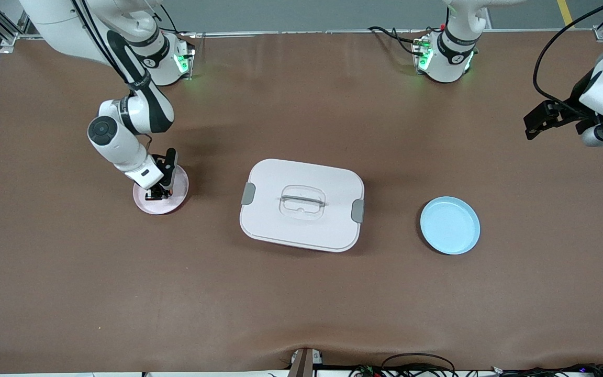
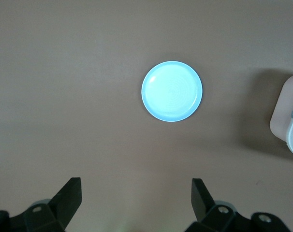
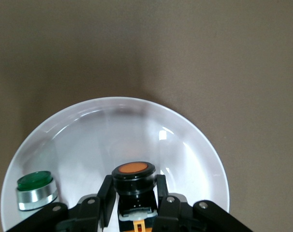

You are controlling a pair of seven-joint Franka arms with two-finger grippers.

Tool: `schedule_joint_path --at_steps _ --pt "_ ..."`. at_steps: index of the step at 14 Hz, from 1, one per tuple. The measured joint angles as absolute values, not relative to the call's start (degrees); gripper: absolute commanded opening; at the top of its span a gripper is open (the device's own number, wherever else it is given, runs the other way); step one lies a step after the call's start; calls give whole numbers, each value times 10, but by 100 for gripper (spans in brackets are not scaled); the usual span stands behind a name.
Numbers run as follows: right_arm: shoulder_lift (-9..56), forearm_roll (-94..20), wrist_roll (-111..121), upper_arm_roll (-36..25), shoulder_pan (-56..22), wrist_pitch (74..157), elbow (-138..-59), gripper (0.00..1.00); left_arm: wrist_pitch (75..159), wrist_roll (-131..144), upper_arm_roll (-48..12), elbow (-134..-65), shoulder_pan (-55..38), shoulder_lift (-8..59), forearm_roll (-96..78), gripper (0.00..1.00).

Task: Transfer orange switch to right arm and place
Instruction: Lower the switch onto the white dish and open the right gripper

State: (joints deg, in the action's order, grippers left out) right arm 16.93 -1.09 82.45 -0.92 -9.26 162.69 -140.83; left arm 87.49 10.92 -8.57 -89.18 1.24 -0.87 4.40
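Over the pink plate, the right claw grips the orange switch; left claw open.

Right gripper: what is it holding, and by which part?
The right gripper holds the orange switch by its black round barrel, over the pink plate.

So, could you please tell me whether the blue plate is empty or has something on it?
Empty. The blue plate shows only its bare surface in the left wrist view, with nothing resting on it.
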Motion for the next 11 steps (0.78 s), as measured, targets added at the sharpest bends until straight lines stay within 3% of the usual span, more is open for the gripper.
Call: schedule_joint_path --at_steps 7,11 --pt "172 -11 790 -9 -92 1620 -1400 100 881 109 -85 -906 17 -20 27 100" --pt "160 -12 747 -11 -91 1481 -1346 100 882 82 -82 -909 27 -32 16 100"
